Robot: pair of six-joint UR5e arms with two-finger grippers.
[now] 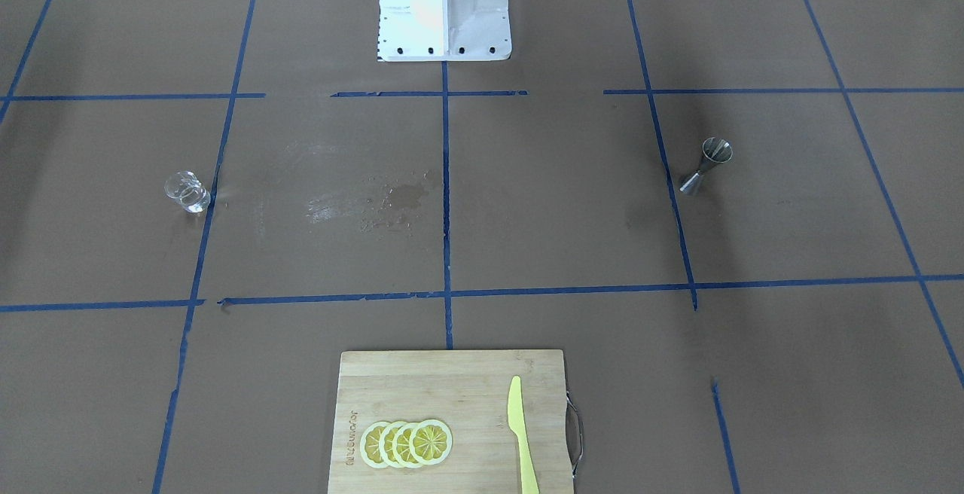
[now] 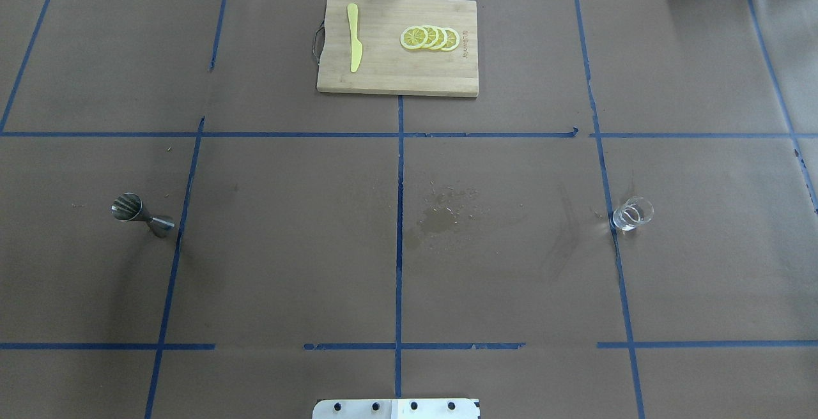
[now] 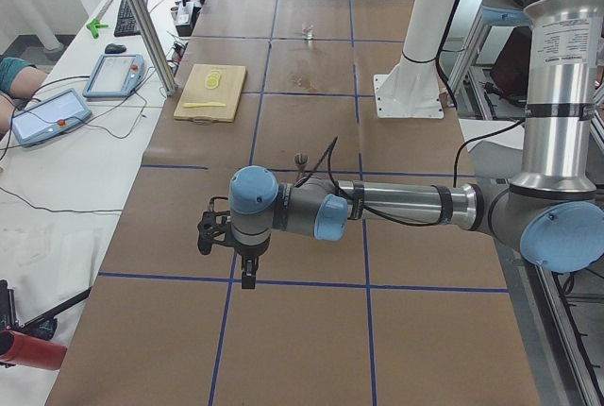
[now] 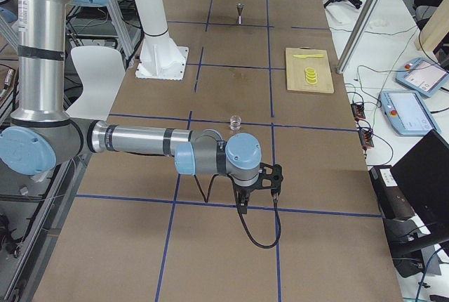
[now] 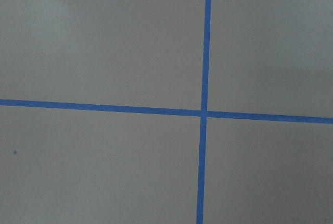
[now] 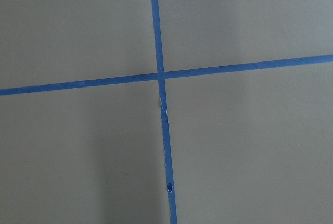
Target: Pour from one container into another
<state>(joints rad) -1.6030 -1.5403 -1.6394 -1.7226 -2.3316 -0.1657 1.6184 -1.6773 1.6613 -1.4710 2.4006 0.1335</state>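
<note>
Glass cup [image 2: 631, 214] stands upright on the right side of the table [image 2: 287, 266], just beside a blue tape line [image 2: 606, 170]; jigger [image 2: 142, 213] stands upright well apart on the left, with a wet stain [image 2: 438, 218] between them near centre. Left gripper [image 3: 247, 277] and right gripper [image 4: 243, 206] each point down over the table's outer ends, well apart from both; only side views show them, so can't tell whether the fingers are wide or narrow. Cutting board [image 2: 396, 77] with lemon slices [image 2: 429, 38] and a yellow knife [image 2: 353, 45] sits at far centre.
</note>
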